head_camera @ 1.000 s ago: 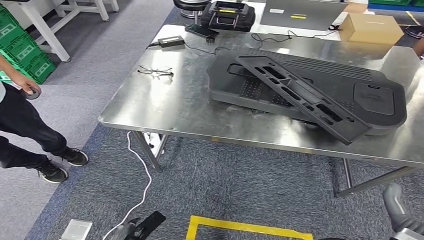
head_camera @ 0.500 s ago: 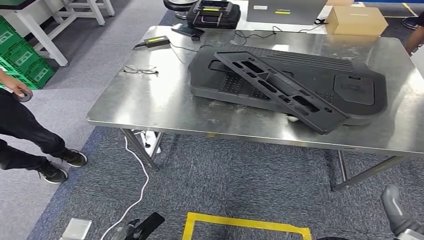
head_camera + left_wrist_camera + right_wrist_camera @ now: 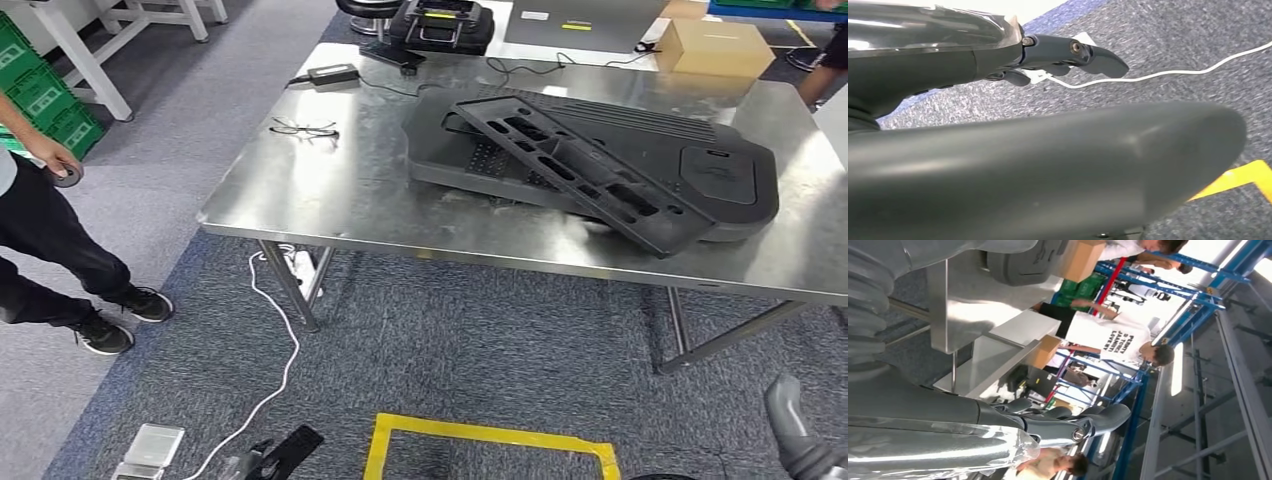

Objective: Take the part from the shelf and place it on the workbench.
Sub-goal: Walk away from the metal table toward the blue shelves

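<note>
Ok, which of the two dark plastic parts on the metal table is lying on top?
The long slotted frame; it lies diagonally across the wider flat panel.

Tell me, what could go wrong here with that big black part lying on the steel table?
The long black part lies tilted on top of a larger black panel, so it might slide or rock if the workbench is bumped. A white cable trails across the carpet near the table leg, a possible snag for the walking robot. A person stands close by at the left.

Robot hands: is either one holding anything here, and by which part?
Nothing is held. The left hand and right hand hang free with fingers apart; the parts lie on the workbench.
</note>
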`<state>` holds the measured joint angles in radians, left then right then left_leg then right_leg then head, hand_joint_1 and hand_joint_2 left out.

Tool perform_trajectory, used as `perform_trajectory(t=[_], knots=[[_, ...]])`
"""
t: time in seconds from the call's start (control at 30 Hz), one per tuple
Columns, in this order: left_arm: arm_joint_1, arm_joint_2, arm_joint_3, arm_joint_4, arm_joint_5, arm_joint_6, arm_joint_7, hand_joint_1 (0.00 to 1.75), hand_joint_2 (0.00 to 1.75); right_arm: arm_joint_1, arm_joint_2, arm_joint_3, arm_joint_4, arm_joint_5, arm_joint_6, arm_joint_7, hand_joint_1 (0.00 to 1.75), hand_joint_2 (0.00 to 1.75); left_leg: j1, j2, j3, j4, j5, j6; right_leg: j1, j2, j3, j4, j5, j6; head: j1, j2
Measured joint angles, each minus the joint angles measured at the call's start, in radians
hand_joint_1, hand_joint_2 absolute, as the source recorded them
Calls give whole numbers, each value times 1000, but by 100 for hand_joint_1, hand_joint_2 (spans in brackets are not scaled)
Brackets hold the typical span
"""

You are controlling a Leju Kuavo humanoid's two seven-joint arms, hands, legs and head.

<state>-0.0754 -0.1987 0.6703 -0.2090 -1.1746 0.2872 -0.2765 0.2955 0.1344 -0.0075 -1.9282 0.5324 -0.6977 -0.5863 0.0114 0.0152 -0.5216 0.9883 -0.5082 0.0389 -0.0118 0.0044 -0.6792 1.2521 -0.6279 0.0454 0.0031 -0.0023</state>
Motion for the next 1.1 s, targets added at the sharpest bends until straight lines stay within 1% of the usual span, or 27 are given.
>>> perform_trajectory(t=[0.03, 0.07, 0.1, 0.17, 0.2, 0.23, 0.3, 0.33, 0.37, 0.4, 0.43, 0.5, 0.53, 0.57, 0.6, 0.67, 0.7, 0.73, 0.8, 0.83, 0.87, 0.9, 0.93, 1.0, 1.03, 1.07, 1.1], knots=[[1, 0, 1, 0, 0, 0, 0, 0, 0, 3, 2, 0, 0, -3, 0, -3, 0, 87, -2, 2, -8, 1, 5, 1, 0, 0, 0, 32, -10, 1, 0, 0], [2, 0, 1, 0, 0, 0, 0, 0, 0, 5, 3, -1, -1, -4, 0, -6, 0, 44, -4, 3, -14, 1, 10, 1, 0, 0, 19, 25, 0, -1, 0, 0], [2, 0, 2, 0, 0, 0, 0, 0, 0, 6, 4, -1, -4, -4, 0, -8, 0, 0, -7, 3, -19, 2, 15, 0, 1, 0, 58, -23, 25, -4, 0, 0], [3, 0, 4, 0, 0, 0, -1, 0, 0, 6, 5, -1, -11, -3, 0, -10, 0, 0, -11, 3, -23, 2, 21, -2, 6, -1, 161, -179, 74, -18, 0, 0], [3, 0, 4, 0, 0, 0, -2, 0, 0, 6, 6, 0, -15, -3, 0, -10, 0, 0, -13, 3, -25, 3, 25, -5, 9, -1, 198, -242, 86, -24, -1, 0], [3, 0, 6, 0, 0, 0, -2, 0, 0, 7, 7, 0, -19, -4, 0, -10, 0, 0, -13, 3, -28, 3, 29, -10, 12, -1, 218, -280, 89, -30, -1, 0], [3, -1, 8, 0, 0, 0, -2, 0, 0, 9, 7, -1, -25, -4, 0, -11, 0, 0, -11, 4, -34, 3, 40, -22, 16, -1, 219, -298, 92, -38, -1, 0], [3, -1, 9, 0, 0, 0, -2, 0, 0, 9, 8, -1, -28, -5, 0, -11, 0, 0, -10, 3, -38, 5, 38, -27, 15, -3, 215, -302, 99, -44, -1, 0], [4, -1, 10, 0, 0, 0, -3, 0, 0, 8, 9, -1, -30, -6, 0, -11, 0, 0, -9, 1, -43, 13, 25, -32, 13, -5, 211, -306, 106, -51, -1, 0], [4, -1, 11, 0, 1, 0, -3, 0, 0, 9, 11, -2, -32, -8, 0, -11, 0, 0, -8, -1, -53, 41, -4, -37, 10, -7, 204, -309, 114, -58, -2, 0], [4, -1, 13, 0, 1, 0, -3, 0, 0, 9, 12, -2, -33, -10, 0, -10, 0, 0, -6, -3, -71, 90, -47, -41, 8, -9, 195, -309, 121, -62, -3, 0], [4, 0, 15, 0, 1, 0, -3, 0, 0, 11, 15, -3, -33, -13, 0, -10, 0, 0, -3, -4, -113, 225, -128, -49, 8, -9, 171, -300, 131, -66, -4, 0], [5, 0, 15, 0, 1, 0, -3, 0, 0, 13, 15, -4, -33, -13, 0, -10, 0, 0, -1, -4, -124, 274, -145, -53, 8, -9, 159, -295, 135, -65, -4, 0], [5, 0, 15, 0, 1, 0, -3, 0, 0, 14, 16, -4, -33, -14, 0, -10, 0, 0, 1, -4, -118, 289, -140, -55, 8, -9, 147, -288, 139, -64, -4, 0], [5, 0, 15, 0, 1, 1, -3, 0, 0, 15, 16, -5, -33, -14, 0, -10, 0, 0, 3, -4, -94, 263, -118, -57, 7, -8, 136, -280, 142, -62, -4, 0], [4, 1, 15, 0, 1, 1, -3, 0, 0, 16, 16, -6, -33, -16, 0, -11, 0, 0, 8, -6, -11, 133, -66, -59, 6, -7, 115, -260, 144, -55, -4, 0], [3, 1, 15, 0, 1, 1, -3, 0, 0, 17, 17, -7, -34, -17, 0, -11, 0, 0, 8, -8, 22, 74, -53, -58, 6, -6, 105, -250, 145, -50, -4, 0], [2, 2, 16, 0, 1, 2, -3, 0, 0, 18, 17, -7, -36, -19, 0, -11, 0, 0, 8, -10, 40, 35, -50, -56, 7, -5, 96, -243, 148, -44, -4, 0], [3, 2, 16, 0, 1, 3, -3, 0, 0, 19, 17, -8, -39, -23, 0, -12, 0, 0, 4, -12, 37, 18, -51, -47, 8, -3, 83, -236, 159, -29, -3, 0], [4, 2, 16, 0, 1, 3, -3, 0, 0, 21, 18, -8, -40, -24, 0, -13, 0, 0, 5, -11, 31, 17, -47, -39, 6, -3, 78, -235, 162, -22, -3, 0], [4, 2, 16, 0, 1, 4, -3, 0, 0, 23, 18, -8, -41, -26, 0, -14, 0, 0, 5, -10, 24, 17, -41, -29, 5, -2, 72, -227, 152, -16, -3, 0], [4, 2, 16, 0, 1, 5, -3, 0, 0, 24, 18, -8, -42, -27, 0, -15, 0, 0, 6, -8, 16, 16, -33, -18, 3, -2, 63, -206, 127, -11, -1, 0], [3, 2, 17, 0, 1, 5, -3, 0, 0, 24, 18, -8, -42, -28, 0, -15, 0, 0, 7, -6, 8, 15, -25, -9, 1, -2, 50, -167, 89, -6, -1, 0], [3, 2, 17, 0, 0, 6, -3, 0, 0, 25, 18, -8, -42, -29, 0, -17, 0, 0, 3, -2, -9, 16, -12, 1, 0, -2, 19, -45, 4, 1, 1, 0], [3, 2, 17, 0, 0, 6, -4, 0, 0, 26, 18, -9, -42, -30, 0, -17, 0, 0, 0, 0, -16, 17, -6, 3, -1, -3, 11, 7, -19, 3, 1, 0], [3, 2, 17, 0, 0, 6, -4, 0, 0, 28, 17, -9, -42, -31, 0, -18, 0, 0, -3, 1, -24, 18, 0, 4, 0, -3, 17, 30, -22, 2, 1, 0], [3, 2, 17, 0, 0, 6, -4, 0, 0, 29, 17, -9, -42, -32, 0, -18, 0, 0, -6, 1, -31, 19, 5, 4, 1, -2, 40, 14, -6, 0, 1, 0]])
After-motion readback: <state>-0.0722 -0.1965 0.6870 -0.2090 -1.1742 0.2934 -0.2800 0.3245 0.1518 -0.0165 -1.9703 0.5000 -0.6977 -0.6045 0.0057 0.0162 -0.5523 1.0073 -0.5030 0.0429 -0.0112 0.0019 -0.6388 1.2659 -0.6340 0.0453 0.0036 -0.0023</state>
